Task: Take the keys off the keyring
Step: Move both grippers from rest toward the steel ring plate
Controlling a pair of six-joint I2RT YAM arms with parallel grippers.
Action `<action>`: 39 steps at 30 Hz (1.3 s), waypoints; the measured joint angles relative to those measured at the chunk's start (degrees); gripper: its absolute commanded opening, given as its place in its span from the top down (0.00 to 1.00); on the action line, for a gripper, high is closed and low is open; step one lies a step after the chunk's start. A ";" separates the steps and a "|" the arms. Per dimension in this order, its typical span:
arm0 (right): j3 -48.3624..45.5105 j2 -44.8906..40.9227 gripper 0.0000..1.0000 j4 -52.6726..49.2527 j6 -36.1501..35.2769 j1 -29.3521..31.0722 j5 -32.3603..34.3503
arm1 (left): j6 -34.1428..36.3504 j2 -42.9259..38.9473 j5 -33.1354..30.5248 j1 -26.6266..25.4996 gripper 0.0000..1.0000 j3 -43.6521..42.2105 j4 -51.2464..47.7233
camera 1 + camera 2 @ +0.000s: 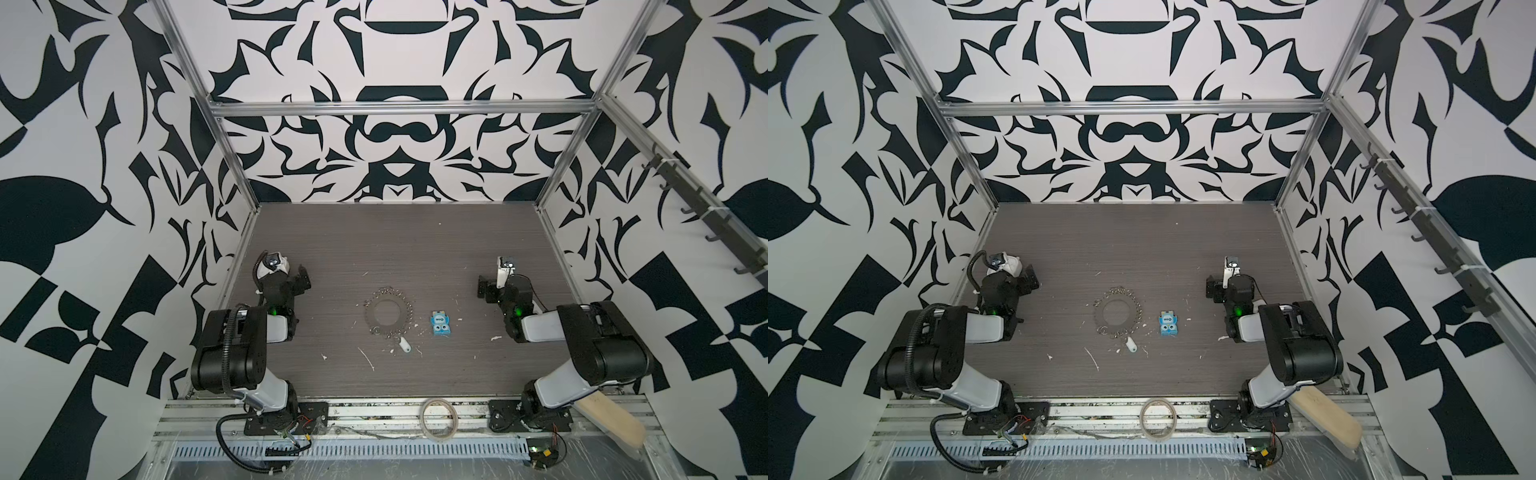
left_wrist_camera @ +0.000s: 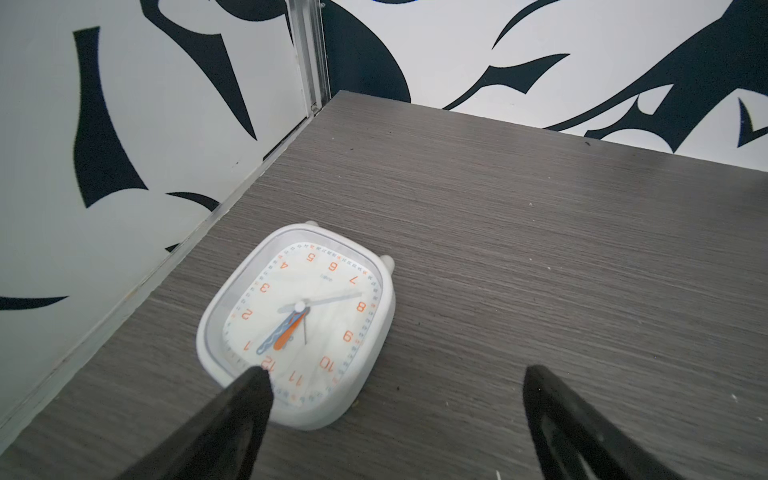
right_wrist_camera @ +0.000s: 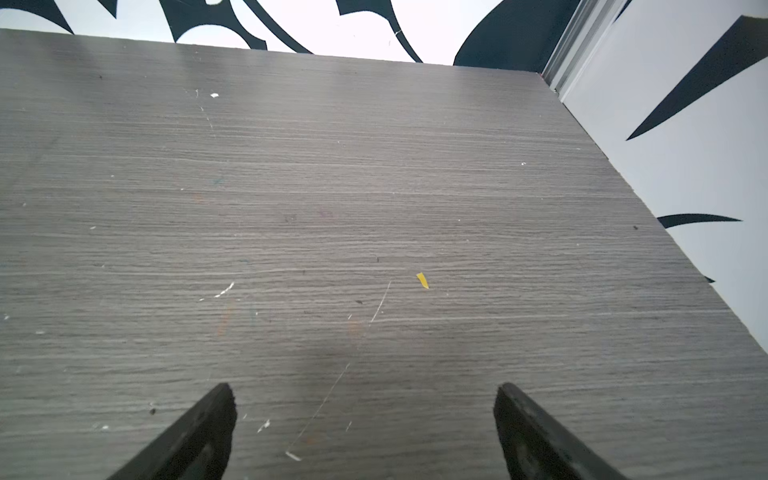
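In both top views the keys [image 1: 405,345] lie just beside the keyring [image 1: 388,311], but the loops there are too small to tell whether the two are linked. In the left wrist view a finger [image 2: 232,415] of the left hand [image 2: 397,376] covers the clock [image 2: 297,324] rim by the 12. The bottom edge cuts off this hand, and likewise the right hand [image 3: 363,392] in its own wrist view.

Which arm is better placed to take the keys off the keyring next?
Probably the right. The keys lie at the near-right edge of the keyring, slightly closer to the right gripper. Both jaws stand open; the left gripper hovers near a clock.
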 measured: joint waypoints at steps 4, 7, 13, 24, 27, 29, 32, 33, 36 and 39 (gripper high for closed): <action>0.00 0.00 0.00 -0.02 0.00 0.00 -0.02 | 0.00 0.00 0.00 0.00 0.01 0.00 0.00; 0.00 0.00 0.00 -0.04 0.00 0.00 -0.04 | 0.00 0.00 0.00 0.00 0.01 0.00 0.00; 0.00 0.00 0.00 -0.04 -0.04 0.00 -0.07 | 0.00 0.00 0.00 0.00 0.01 0.00 0.00; 0.00 0.00 0.01 -0.02 -0.17 0.00 -0.39 | 0.00 0.00 0.00 0.00 0.01 0.00 0.00; -0.02 -0.13 0.05 0.15 -0.28 0.00 -0.68 | 0.07 -0.04 0.33 0.00 0.01 -0.20 0.48; -0.33 -1.62 0.06 -0.44 -0.44 0.00 -0.87 | 0.24 -1.11 1.05 -0.04 0.01 -0.92 0.26; -0.57 -10.36 0.07 -6.54 -0.39 0.00 -0.81 | 0.55 -7.08 1.38 -0.55 0.01 -1.75 -3.50; -0.28 -14.38 0.07 -9.14 -0.39 0.15 -0.59 | 0.72 -10.14 1.42 -0.81 0.01 -1.60 -5.55; 2.36 -24.26 0.07 -16.81 -0.33 0.90 0.85 | 0.37 -19.39 1.40 -1.79 0.00 0.55 -13.27; 7.19 -29.66 0.07 -24.87 0.31 3.17 2.99 | -0.63 -25.09 1.64 -3.04 0.01 5.18 -21.05</action>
